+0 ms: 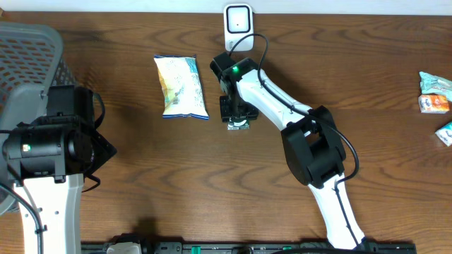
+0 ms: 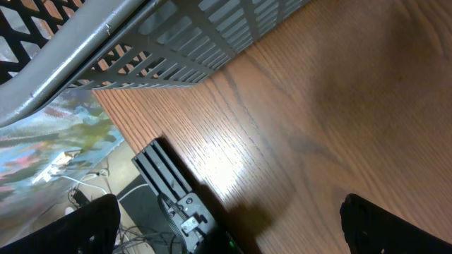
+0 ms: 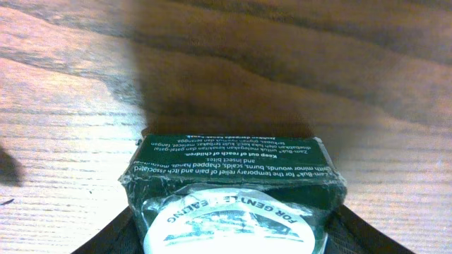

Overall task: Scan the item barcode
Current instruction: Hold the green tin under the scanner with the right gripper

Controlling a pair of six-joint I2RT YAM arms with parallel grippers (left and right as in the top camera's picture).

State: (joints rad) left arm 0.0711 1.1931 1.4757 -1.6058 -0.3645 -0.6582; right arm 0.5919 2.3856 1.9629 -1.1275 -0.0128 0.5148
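All told, found green box (image 3: 229, 169) on table (image 3: 70, 106) between fingers (image 3: 367, 236) of right gripper (image 1: 236, 113); could not tell whether pinched. Judged best to clamp side walls squarely, barcode uncovered, scanner (image 1: 238, 21) close behind.

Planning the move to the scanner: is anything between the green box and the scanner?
Nothing visible. The green box sits within the right end effector, and only table lies toward the scanner. The snack bag lies off to the side.
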